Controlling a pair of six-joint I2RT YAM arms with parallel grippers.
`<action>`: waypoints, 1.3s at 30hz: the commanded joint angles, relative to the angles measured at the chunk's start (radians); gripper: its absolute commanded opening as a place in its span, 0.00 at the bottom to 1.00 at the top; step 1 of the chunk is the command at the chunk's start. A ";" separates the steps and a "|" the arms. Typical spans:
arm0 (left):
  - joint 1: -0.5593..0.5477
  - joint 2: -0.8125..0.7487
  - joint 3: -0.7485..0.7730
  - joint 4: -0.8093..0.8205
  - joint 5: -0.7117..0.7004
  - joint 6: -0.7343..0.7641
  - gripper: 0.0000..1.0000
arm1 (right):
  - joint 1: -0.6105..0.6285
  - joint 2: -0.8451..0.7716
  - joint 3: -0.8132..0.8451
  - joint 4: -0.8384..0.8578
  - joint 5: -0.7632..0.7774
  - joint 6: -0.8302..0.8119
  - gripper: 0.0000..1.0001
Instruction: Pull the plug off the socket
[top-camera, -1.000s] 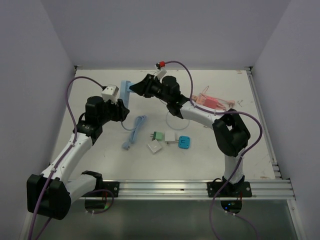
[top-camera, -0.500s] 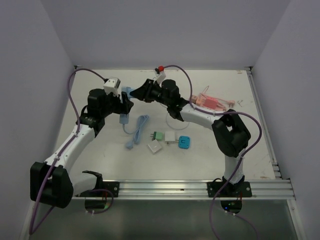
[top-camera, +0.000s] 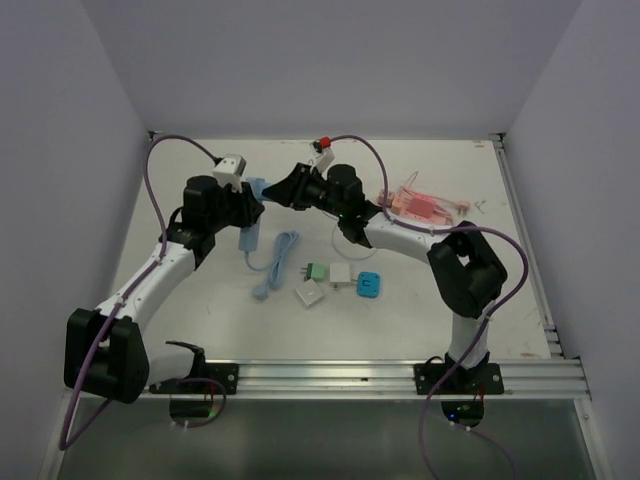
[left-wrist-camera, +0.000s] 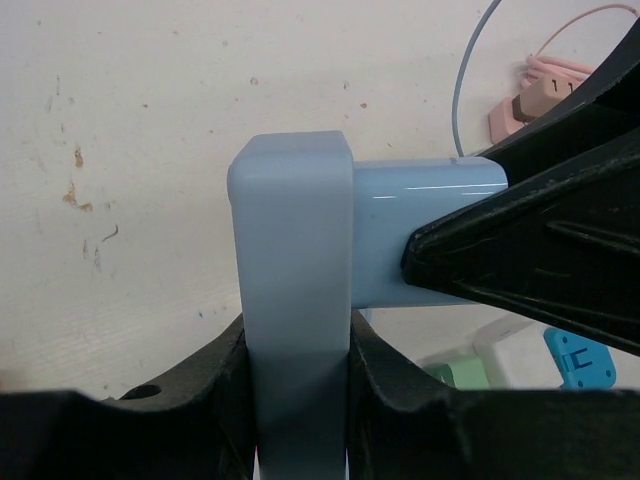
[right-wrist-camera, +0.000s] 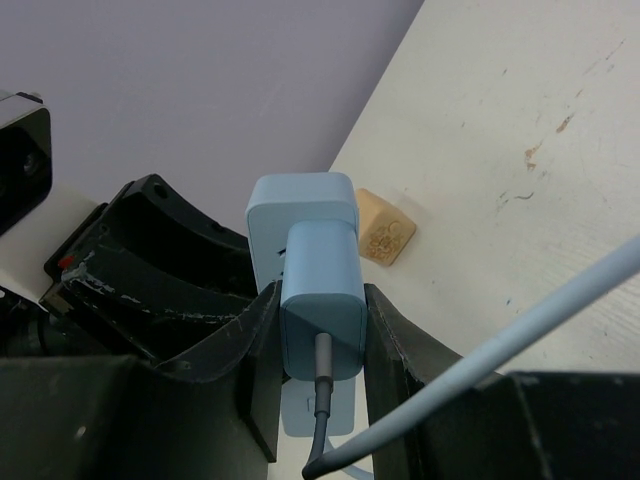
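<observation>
Works over a scuffed white surface (top-camera: 500, 300), with both arms meeting in the upper centre-left of the overhead view. Clamps a flat, pale-blue, slab-shaped socket (left-wrist-camera: 295, 300) edge-on in the left hand (top-camera: 248, 210), with fingers (left-wrist-camera: 200, 390) pressed against its two broad faces. Pinches a pale-blue rectangular plug (right-wrist-camera: 320, 290) in the right hand (top-camera: 283, 190), one finger closed on each side of the body. Holds plug and socket mated and clear of the surface, with no gap visible at the joint. Trails a pale grey-blue cable (right-wrist-camera: 470, 390) from the rear of the plug down toward a loop lying near the centre of the overhead view. Leaves a pink power strip (top-camera: 425, 207) at upper right and a small green adapter (top-camera: 316, 271) at centre, both well apart from the grip.

Looks to be at the pull itself. Keep the left hand firm and fixed as the anchor. Draw the right hand straight back along the line of the prongs, square to the slab's face. Avoid twisting or levering sideways, which would probably bind the prongs or rock the slab between its fingers. Expect glossy plastic, so hold pressure on the plug throughout. Check that the cable has slack before pulling.
</observation>
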 joint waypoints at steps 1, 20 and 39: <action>0.007 0.003 0.014 0.039 -0.107 -0.021 0.00 | 0.006 -0.107 -0.021 0.104 -0.030 0.010 0.00; 0.104 0.019 0.035 -0.078 -0.331 -0.115 0.00 | 0.006 -0.301 -0.199 0.126 0.012 0.018 0.00; 0.110 -0.047 0.018 -0.056 -0.317 -0.083 0.00 | 0.004 -0.296 -0.483 -0.024 -0.197 -0.028 0.00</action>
